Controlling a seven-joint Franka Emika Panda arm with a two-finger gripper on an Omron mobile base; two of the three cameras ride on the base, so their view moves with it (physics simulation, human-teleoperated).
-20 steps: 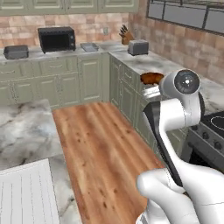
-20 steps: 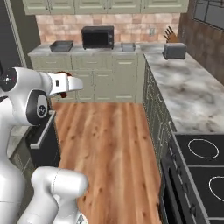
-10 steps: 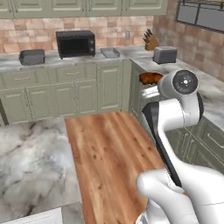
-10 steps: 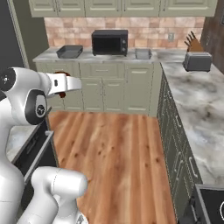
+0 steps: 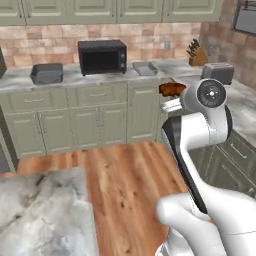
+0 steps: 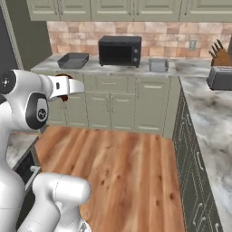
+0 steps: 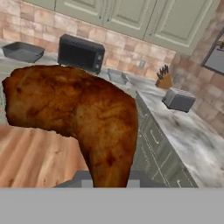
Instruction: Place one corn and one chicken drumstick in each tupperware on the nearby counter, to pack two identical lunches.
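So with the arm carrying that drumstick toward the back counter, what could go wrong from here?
1. The brown-orange roasted chicken drumstick juts well out of the shut gripper, so it might slip while being carried.
2. Two shallow grey tupperware trays sit either side of the black microwave, one to its left and one to its right; it could land in the wrong one.

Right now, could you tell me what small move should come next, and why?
Probably drive on toward the counter: the gripper is shut on the drumstick, carried high, and both trays beside the microwave look out of reach.
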